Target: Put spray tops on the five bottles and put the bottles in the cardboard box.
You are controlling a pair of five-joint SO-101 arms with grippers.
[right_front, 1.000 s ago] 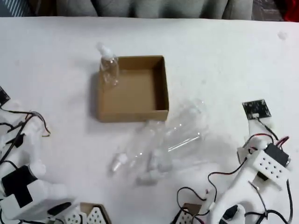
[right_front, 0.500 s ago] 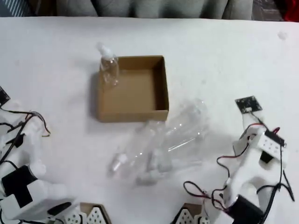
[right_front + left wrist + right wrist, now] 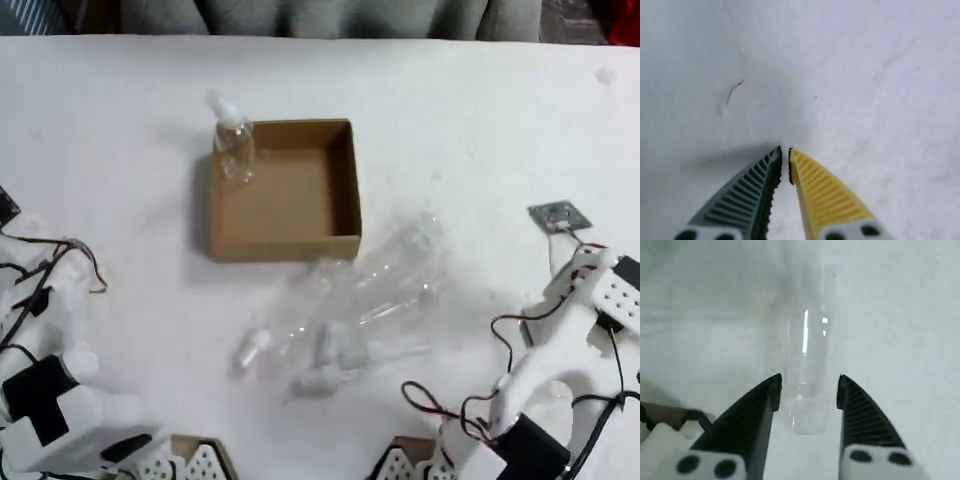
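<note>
Brown cardboard formed the open box (image 3: 285, 247) in the middle of the white table (image 3: 480, 120) in the high view. One capped bottle (image 3: 234, 150) stood upright at the box's far left corner, though it could not be told whether it was inside the wall or just outside it. The rest of the box floor was bare. A pile of clear bottles (image 3: 365, 290) lay on their sides just beside the box's near right corner, overlapping too much to count. White spray tops (image 3: 254, 349) showed at the pile's near end, but it could not be told whether they were seated or loose. Judged from this, at most one bottle was finished, and nearly all the capping and boxing remained. No label or print could be read on the box or the bottles.

In the left wrist view, the left gripper (image 3: 784, 152) hung over bare table with its grey and yellow fingers pressed together on nothing. No writing showed there.

In the right wrist view, the right gripper (image 3: 807, 382) was spread wide and empty. One transparent bottle (image 3: 807, 355) lay on the table ahead, in line with the gap and apart from the fingers. It carried no visible label.
</note>
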